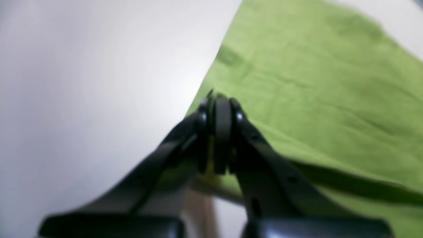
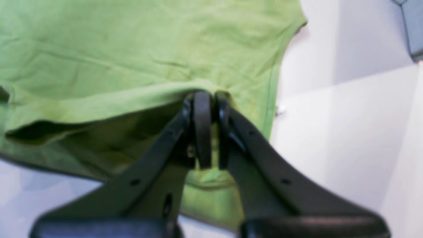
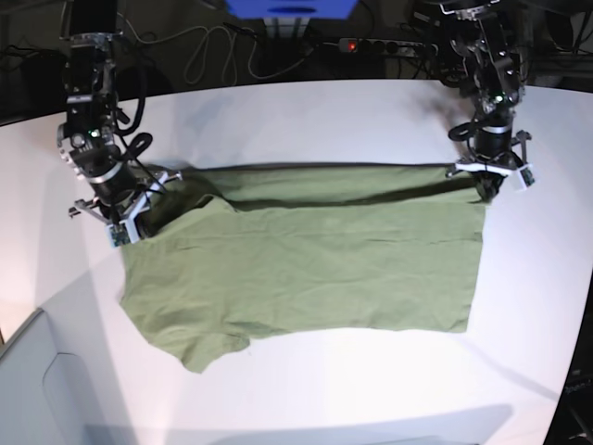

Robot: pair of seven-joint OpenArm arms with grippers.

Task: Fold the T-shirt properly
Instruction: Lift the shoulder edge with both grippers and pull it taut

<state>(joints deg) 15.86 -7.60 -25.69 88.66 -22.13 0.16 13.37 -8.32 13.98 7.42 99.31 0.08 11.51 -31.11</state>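
Both arms had their jaws pinched tight on the T-shirt (image 3: 315, 260): the left gripper (image 1: 219, 99) clamped a far corner of the cloth, and the right gripper (image 2: 206, 96) nipped a raised fold by the other far corner. The T-shirt lay spread across the middle of the white desk (image 3: 306, 111), its long axis running from the desk's left edge to its right edge in the base view, with a sleeve toward the near left corner.

plain olive-green T-shirt (image 3: 306, 264), white table (image 3: 306, 111), black tools
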